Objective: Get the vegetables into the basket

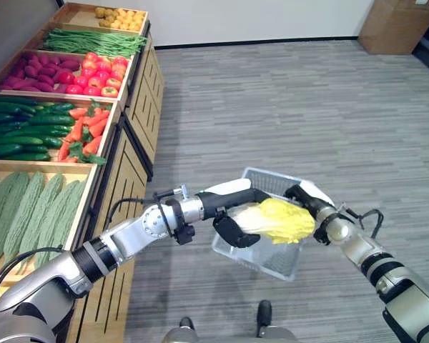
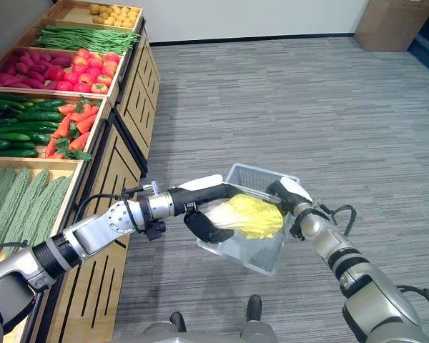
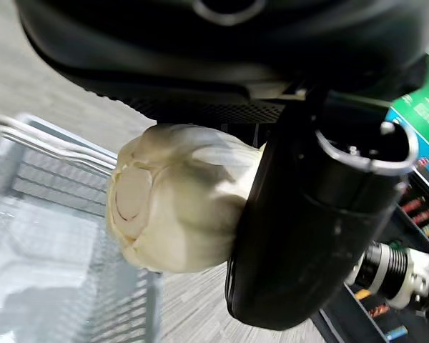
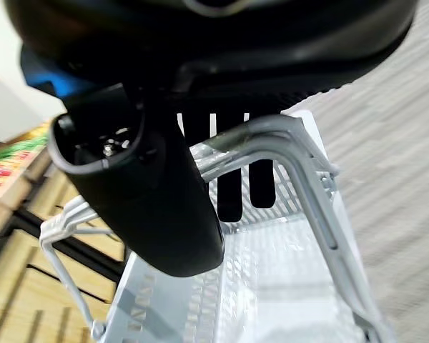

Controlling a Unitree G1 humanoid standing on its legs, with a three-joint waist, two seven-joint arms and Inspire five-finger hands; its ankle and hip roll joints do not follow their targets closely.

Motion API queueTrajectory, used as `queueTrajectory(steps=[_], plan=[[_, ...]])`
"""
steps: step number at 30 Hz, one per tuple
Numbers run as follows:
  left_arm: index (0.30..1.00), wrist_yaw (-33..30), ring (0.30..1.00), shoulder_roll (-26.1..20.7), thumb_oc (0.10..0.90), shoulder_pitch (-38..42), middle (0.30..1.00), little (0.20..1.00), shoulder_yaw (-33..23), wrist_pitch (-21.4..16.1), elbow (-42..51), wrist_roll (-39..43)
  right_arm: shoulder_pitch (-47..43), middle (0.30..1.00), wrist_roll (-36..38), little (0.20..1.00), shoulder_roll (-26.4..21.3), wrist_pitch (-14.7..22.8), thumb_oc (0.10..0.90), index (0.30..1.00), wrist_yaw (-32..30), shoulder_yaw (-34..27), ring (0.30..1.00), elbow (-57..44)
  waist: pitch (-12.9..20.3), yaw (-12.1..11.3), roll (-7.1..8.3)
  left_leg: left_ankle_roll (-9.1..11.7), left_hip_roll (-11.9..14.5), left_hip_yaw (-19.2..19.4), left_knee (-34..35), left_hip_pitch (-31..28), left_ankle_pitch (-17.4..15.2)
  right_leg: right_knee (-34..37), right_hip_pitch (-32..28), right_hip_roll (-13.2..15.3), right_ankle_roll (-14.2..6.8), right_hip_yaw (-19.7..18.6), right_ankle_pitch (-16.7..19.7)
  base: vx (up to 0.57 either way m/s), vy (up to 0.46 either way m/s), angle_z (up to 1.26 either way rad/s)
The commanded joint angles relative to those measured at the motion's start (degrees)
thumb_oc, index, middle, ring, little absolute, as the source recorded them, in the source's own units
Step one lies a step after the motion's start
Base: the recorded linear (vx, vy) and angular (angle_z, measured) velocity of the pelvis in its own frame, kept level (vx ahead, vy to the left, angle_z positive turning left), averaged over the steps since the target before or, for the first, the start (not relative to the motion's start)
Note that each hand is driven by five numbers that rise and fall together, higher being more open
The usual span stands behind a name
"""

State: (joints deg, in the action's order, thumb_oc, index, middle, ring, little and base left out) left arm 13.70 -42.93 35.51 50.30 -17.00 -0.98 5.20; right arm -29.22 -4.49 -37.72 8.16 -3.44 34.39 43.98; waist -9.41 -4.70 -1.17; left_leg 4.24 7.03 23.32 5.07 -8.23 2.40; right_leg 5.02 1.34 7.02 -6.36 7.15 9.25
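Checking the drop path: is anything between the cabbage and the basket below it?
Nothing visible. The left hand holds the cabbage directly over the basket, which the right hand grips by its handle. The part of the basket in view looks empty.

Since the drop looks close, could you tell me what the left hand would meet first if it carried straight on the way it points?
Probably the right hand on the basket handle: the left hand, holding the cabbage, points across the basket toward it, though depth is unclear.

wooden produce stand [image 1: 139,107], cardboard box [image 1: 395,25], grey floor [image 1: 286,107]
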Motion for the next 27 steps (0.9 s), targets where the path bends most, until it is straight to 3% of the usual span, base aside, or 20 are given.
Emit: queueTrajectory(steps=[1,9,14,23,26,27], plan=[[0.300,-4.71,0.300,2.44,0.400,7.12,0.300,0.300,1.70,-5.97,-1.56,-2.46,-16.06,0.300,3.46,0.300,0.24,4.67,0.400,0.300,-2.64,-0.02,0.300,-0.79,2.32,-0.89,2.28,3.11,1.03,-1.99,-0.07,0.73,0.64,-0.48,-4.26,4.42,-5.20,0.06,-3.10,0.00,0.000,0.00],[0.300,-8.06,0.300,3.55,0.400,9.74,0.300,0.300,3.34,-7.52,-4.91,-14.02,-17.25,0.300,3.70,0.300,1.83,5.40,0.400,0.300,-3.55,-0.31,0.300,-4.75,2.57,-0.61,2.10,3.05,0.88,-2.14,-0.07,0.59,0.41,-0.53,-4.49,4.57,-5.30,0.40,-3.12,0.00,0.000,0.00],[0.300,-12.76,0.300,5.10,0.400,10.46,0.300,0.300,3.95,-8.45,-10.22,-27.22,-16.67,0.300,3.68,0.300,1.88,6.52,0.400,0.300,-3.15,-0.40,0.300,-10.98,2.65,-0.36,2.42,3.03,0.73,-2.18,-0.07,0.77,0.29,-0.51,-4.30,4.66,-5.37,0.48,-3.05,0.00,0.000,0.00],[0.300,-24.92,0.300,8.77,0.400,8.67,0.300,0.300,1.37,-4.21,-22.23,-48.71,-12.27,0.300,8.65,0.300,4.90,8.18,0.400,0.300,-1.72,-2.42,0.300,-20.70,2.60,-0.04,2.69,2.96,0.77,-1.97,-0.07,0.56,0.09,-0.45,-4.32,4.51,-5.30,0.38,-3.18,0.00,0.000,0.00],[0.300,-27.13,0.300,9.81,0.400,8.06,0.300,0.300,1.18,-2.87,-25.10,-52.59,-11.52,0.300,8.83,0.300,5.09,8.49,0.400,0.300,-1.39,-2.29,0.300,-22.81,2.65,0.00,2.67,2.96,0.81,-1.87,-0.07,0.38,0.05,-0.45,-4.36,4.46,-5.30,0.33,-3.24,0.00,0.000,0.00],[0.736,-28.34,0.736,10.81,0.712,7.23,0.736,0.736,0.60,-1.54,-28.13,-54.79,-11.05,0.300,9.29,0.300,5.22,8.88,0.400,0.300,-1.21,-1.99,0.300,-24.15,2.68,0.03,2.77,2.97,0.82,-1.80,-0.07,0.30,0.04,-0.45,-4.43,4.36,-5.26,0.22,-3.33,0.00,0.000,0.00]])
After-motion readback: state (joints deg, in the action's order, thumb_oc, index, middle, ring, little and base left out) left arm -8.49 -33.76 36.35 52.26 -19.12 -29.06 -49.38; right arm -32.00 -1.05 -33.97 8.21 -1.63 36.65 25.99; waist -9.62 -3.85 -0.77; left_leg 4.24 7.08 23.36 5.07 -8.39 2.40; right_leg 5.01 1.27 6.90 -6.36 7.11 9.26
